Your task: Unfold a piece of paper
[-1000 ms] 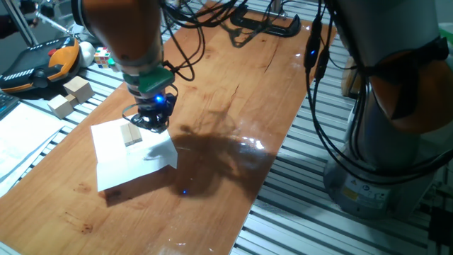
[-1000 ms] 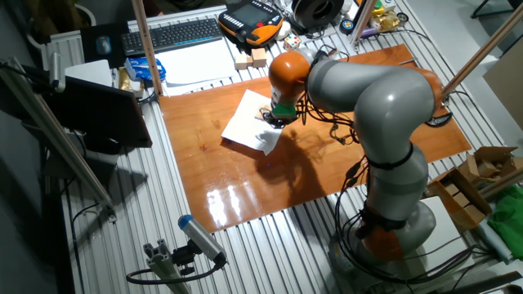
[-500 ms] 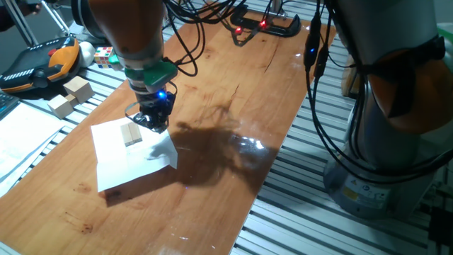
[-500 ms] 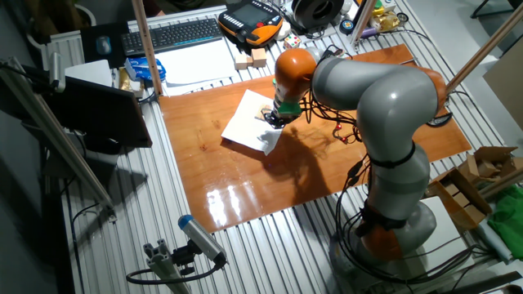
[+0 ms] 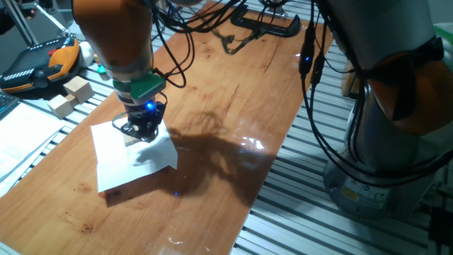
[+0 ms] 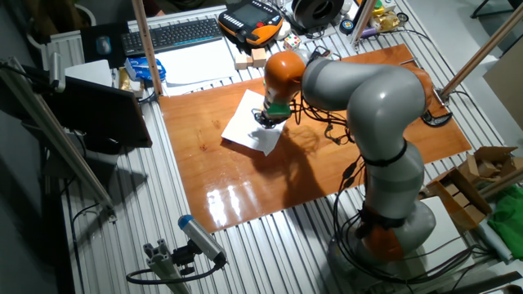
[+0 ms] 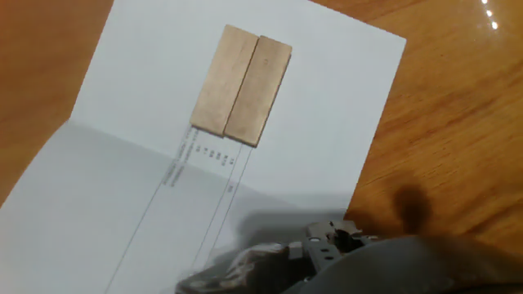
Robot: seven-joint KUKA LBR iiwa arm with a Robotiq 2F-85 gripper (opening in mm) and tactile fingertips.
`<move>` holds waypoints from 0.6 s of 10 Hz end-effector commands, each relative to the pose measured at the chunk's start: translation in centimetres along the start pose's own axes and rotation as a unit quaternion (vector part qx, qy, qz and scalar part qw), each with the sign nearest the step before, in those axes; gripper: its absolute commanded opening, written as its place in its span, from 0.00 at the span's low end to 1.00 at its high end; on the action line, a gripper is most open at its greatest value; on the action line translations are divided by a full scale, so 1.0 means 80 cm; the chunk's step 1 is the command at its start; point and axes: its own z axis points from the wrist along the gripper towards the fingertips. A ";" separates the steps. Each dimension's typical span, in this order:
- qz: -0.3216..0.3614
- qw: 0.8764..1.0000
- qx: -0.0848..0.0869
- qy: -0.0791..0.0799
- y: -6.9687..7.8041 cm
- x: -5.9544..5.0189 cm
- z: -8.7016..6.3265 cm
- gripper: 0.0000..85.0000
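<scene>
The piece of paper lies spread on the wooden table, white, with a fold crease across it. Its right flap stands slightly raised. It also shows in the other fixed view and fills the hand view, where faint lines show through it. My gripper hangs low over the paper's far part, just above two small wooden blocks that rest side by side on the sheet. In the hand view the fingertips form one dark blurred mass at the bottom and look closed, with nothing between them.
Two loose wooden blocks and an orange-black teach pendant lie off the table's far left. Printed white sheets and a keyboard lie beside the table. A black clamp sits at the far end. The arm's base stands by the table's edge.
My gripper has moved slightly left along the paper, close to the wooden blocks. The paper and blocks have stayed in place.
</scene>
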 end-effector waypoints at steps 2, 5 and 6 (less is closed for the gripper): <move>0.004 1.000 -0.002 -0.010 0.008 -0.005 0.020 0.02; 0.014 1.000 -0.006 -0.011 0.014 -0.005 0.026 0.02; 0.015 1.000 -0.004 -0.012 0.017 -0.004 0.028 0.02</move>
